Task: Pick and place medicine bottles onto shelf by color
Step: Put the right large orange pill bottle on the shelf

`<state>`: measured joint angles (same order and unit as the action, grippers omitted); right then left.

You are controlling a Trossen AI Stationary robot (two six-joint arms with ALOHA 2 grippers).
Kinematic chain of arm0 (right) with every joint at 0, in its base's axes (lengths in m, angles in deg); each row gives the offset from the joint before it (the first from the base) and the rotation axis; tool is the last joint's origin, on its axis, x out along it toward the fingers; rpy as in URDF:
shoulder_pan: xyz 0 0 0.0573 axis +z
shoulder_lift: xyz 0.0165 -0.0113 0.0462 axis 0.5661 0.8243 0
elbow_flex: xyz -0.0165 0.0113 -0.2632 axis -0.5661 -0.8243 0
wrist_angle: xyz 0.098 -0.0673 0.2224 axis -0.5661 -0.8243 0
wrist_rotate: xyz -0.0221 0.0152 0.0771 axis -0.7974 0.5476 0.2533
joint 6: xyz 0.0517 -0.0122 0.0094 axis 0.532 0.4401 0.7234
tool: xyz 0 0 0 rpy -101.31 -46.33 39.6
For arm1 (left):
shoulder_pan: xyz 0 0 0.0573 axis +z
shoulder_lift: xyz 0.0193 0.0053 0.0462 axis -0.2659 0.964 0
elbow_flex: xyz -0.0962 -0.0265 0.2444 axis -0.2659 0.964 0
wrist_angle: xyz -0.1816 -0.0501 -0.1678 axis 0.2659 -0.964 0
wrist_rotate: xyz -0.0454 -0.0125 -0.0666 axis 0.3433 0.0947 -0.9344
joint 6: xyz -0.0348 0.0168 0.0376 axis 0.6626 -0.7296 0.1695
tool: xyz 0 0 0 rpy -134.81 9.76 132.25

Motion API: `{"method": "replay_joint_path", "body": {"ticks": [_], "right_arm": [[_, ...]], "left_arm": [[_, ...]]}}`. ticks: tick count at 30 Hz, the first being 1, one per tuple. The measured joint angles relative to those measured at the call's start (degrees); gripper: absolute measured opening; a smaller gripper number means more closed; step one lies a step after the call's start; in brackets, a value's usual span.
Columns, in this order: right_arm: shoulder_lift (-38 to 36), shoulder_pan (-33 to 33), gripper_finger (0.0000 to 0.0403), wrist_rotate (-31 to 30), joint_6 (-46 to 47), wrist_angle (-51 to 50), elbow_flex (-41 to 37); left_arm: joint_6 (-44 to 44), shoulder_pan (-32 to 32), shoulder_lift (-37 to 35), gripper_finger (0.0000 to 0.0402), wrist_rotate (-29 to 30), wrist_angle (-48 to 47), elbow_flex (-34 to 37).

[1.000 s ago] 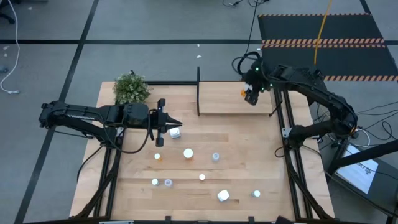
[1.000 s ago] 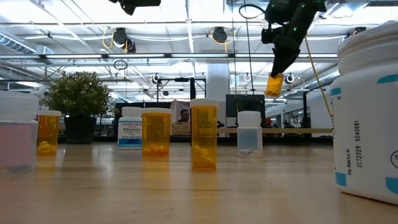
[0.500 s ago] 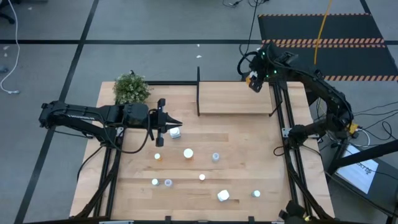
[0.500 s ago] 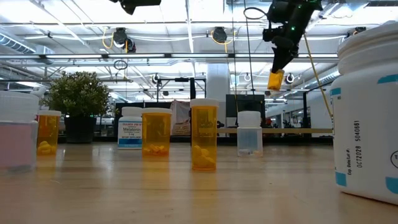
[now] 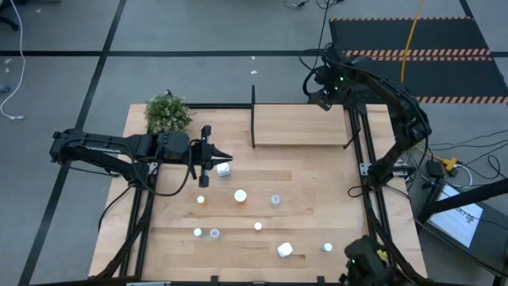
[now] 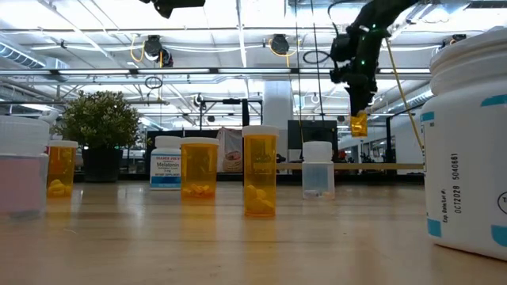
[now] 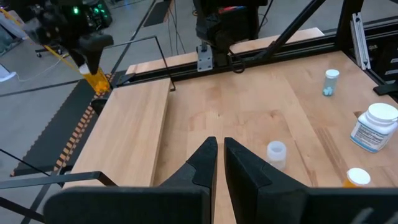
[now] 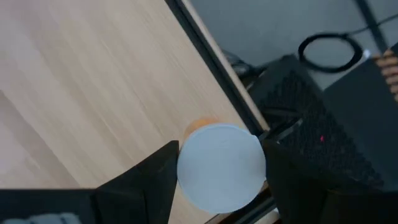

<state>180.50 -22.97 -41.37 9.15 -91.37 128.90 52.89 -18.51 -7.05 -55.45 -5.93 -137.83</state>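
Right hand (image 6: 358, 119) clamped on an orange medicine bottle (image 6: 359, 125), white cap toward wrist, held in the air over the far right corner of the shelf (image 5: 298, 127). Left hand (image 5: 223, 160) closed, empty, hovering above tabletop (image 5: 317, 199) near a white bottle (image 5: 224, 168).

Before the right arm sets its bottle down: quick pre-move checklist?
1. Right hand shut on orange bottle: ok.
2. Bottle over the shelf: not ok, it hangs at the far right corner, at the edge.
3. Bottle clear of the shelf surface: ok, it hangs above it in the low view.
4. Shelf bare for placing: ok.
5. Left hand shut, empty, out of the way over the table: ok.
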Motion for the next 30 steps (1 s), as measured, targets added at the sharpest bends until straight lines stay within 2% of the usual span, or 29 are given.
{"method": "replay_joint_path", "body": {"ticks": [12,17,30], "right_arm": [[3.83,-2.10,0.0212,-0.10,1.37,0.43,-0.10],[3.90,-2.23,0.0212,-0.12,1.44,3.00,-3.25],[3.90,-2.58,0.0212,-0.12,-5.58,6.74,-6.91]], "left_arm": [[-0.90,0.02,0.00,0.0033,0.00,-0.07,0.00],[-0.85,0.00,0.00,0.0033,0.00,-0.07,0.00],[-0.90,0.00,0.00,0.0033,0.00,-0.09,0.00]]}}
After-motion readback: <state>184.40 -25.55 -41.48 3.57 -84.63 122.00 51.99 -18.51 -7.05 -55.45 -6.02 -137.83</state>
